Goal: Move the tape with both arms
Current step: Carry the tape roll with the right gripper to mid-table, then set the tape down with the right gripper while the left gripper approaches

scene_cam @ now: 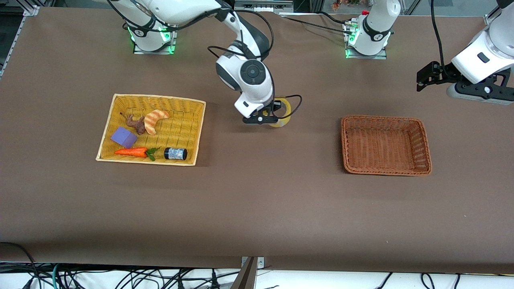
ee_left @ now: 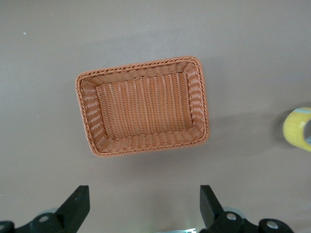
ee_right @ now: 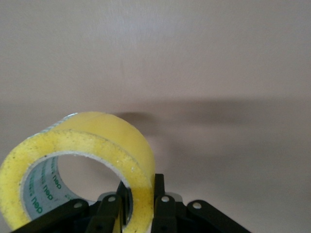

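Glossy yellow tape [ee_right: 87,155], a thick ring on a grey printed core, pinched through its wall by the right gripper [scene_cam: 265,119] between the straw tray [scene_cam: 105,138] and the woven orange basket [ee_left: 143,145]. Left gripper [ee_left: 143,206] spread wide, waiting above that basket's end of the matte brown table [scene_cam: 257,208].

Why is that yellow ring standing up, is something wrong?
Nothing looks wrong. The tape stands on edge because the right gripper pinches its wall, between the two baskets. The left gripper waits open above the brown basket.
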Robot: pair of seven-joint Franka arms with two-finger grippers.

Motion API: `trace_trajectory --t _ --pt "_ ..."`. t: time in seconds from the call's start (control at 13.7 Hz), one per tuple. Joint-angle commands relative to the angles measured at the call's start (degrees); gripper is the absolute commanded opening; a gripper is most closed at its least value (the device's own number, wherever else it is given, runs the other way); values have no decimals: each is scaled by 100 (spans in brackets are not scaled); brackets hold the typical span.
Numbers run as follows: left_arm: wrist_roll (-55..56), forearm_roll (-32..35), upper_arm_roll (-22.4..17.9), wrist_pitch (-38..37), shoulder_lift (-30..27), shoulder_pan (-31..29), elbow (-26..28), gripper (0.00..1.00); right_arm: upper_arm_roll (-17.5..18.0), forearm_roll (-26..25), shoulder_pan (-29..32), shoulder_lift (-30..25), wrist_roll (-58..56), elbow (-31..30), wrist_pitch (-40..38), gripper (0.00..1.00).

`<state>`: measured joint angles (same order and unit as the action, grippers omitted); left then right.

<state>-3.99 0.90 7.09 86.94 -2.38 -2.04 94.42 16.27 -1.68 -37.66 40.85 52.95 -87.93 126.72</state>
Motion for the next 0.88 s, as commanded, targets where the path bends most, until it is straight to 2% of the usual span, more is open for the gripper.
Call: trace_trajectory --t 0.0,0.07,0.15,0.22,0.37,0.51,0.58,0.8 --pt "30 6 12 -159 115 -25 -257 100 -27 -183 -119 230 356 320 72 0" --pt "38 6 21 -159 115 -25 -257 100 -27 -183 -119 230 365 320 72 2" --pt "47 6 21 -159 132 -25 -257 100 -27 -166 -127 239 374 320 80 28" --pt "100 6 21 -159 176 -25 -257 100 -27 -157 -127 274 409 311 81 48" --pt "65 15 30 -142 308 -8 -301 100 -27 -192 -145 362 488 294 124 54" --pt "100 -2 30 -142 396 -7 -397 100 -27 -183 -119 319 462 285 186 73" --pt "91 -2 30 -142 501 -7 -485 100 -45 -140 -101 205 453 294 116 99" --pt "56 -55 30 -194 598 18 -495 100 -369 -131 91 -645 322 215 -594 100"
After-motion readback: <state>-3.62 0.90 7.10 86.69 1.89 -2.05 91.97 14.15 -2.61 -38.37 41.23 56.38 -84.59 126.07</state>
